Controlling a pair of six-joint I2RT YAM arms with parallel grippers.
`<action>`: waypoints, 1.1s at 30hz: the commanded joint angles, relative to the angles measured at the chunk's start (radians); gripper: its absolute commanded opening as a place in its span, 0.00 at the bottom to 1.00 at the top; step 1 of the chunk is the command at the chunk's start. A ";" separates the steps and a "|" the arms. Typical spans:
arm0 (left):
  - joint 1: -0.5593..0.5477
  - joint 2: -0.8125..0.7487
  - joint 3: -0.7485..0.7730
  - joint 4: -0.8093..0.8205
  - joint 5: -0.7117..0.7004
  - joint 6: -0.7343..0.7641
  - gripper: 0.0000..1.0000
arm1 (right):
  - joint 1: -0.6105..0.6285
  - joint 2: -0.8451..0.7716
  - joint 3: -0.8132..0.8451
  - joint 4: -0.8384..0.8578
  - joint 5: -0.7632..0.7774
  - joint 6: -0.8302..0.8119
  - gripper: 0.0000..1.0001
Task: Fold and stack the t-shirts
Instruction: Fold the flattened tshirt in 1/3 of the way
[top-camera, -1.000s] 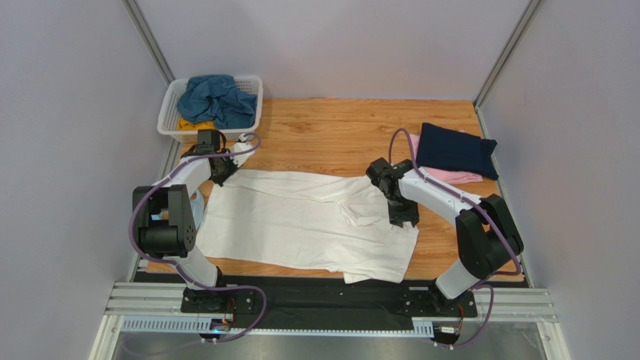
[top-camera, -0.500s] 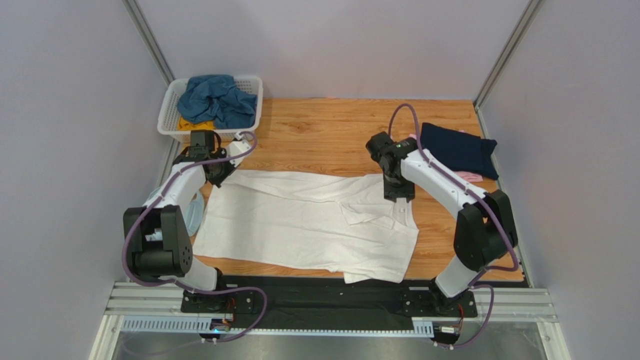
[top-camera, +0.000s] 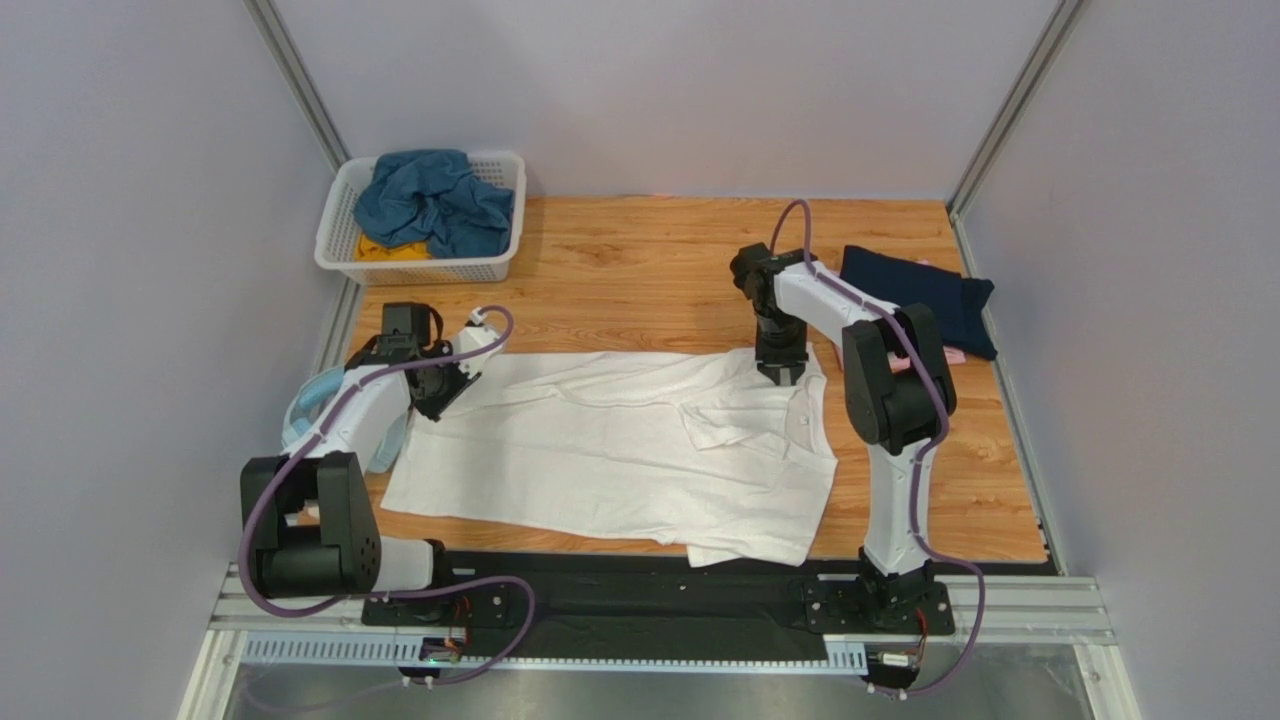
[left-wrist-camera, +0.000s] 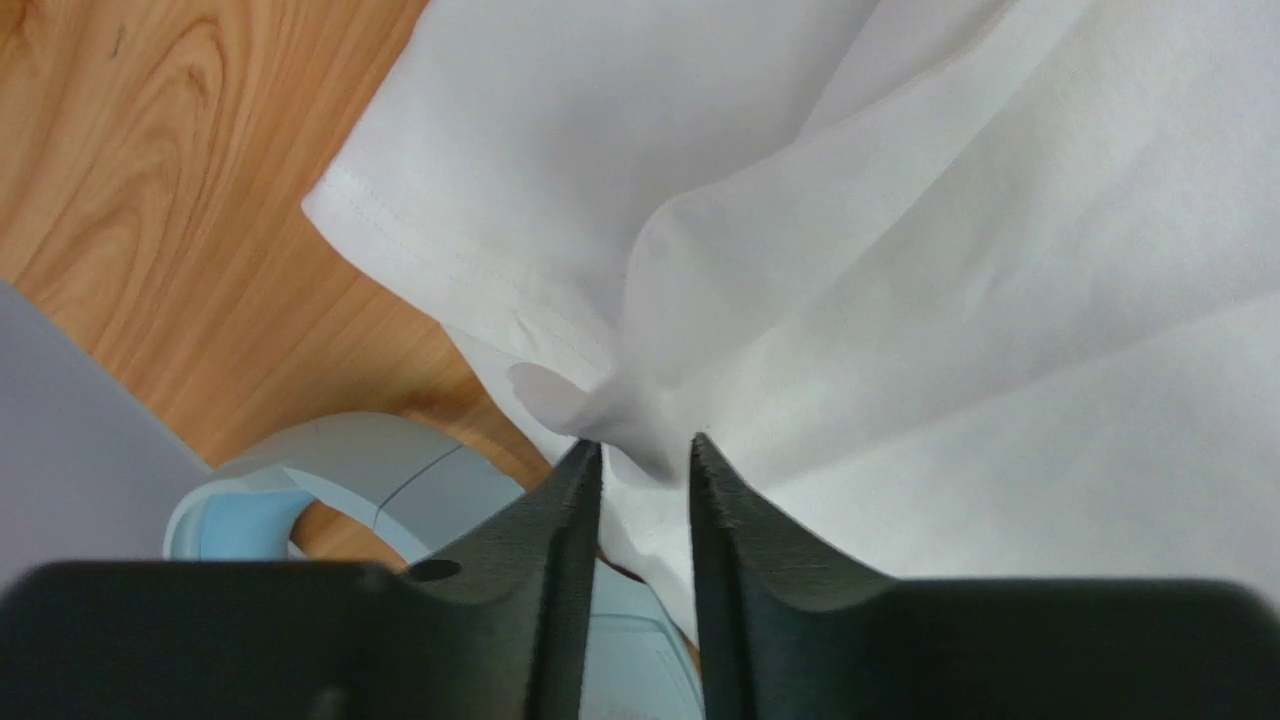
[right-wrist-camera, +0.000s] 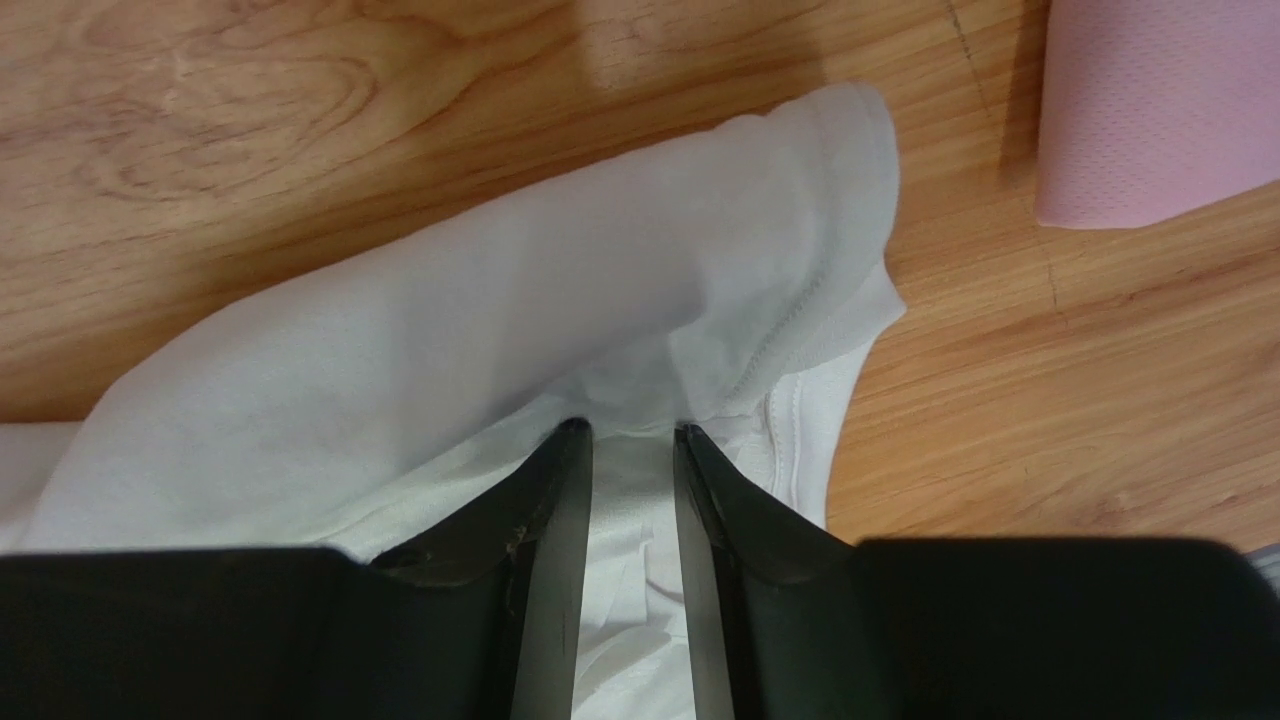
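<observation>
Right gripper (right-wrist-camera: 631, 432), part open above the large white cloth t-shirt (top-camera: 601, 450), moved toward 12 o'clock over its sleeve; left gripper (left-wrist-camera: 646, 446), barely parted, hold unclear.

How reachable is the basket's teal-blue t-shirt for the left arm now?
Probably yes: the teal-blue t-shirt lies in the basket just beyond the left gripper, nothing between. Its jaws sit at the white t-shirt's edge, maybe gripping.

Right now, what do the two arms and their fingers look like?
The left arm and right arm match: white links, black joint housings, and a purple cable looping along each. The fingers are black, taper toward the tips, and have finely ridged inner edges.
</observation>
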 joint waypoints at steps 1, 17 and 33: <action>0.009 -0.003 0.075 0.010 -0.003 -0.009 0.51 | -0.012 0.023 0.043 0.042 -0.037 -0.020 0.31; 0.000 0.211 0.346 -0.088 0.139 -0.136 0.94 | -0.043 0.067 0.021 0.090 -0.074 -0.034 0.24; 0.000 0.242 0.292 -0.128 0.129 -0.113 0.23 | -0.046 0.056 0.004 0.098 -0.057 -0.037 0.23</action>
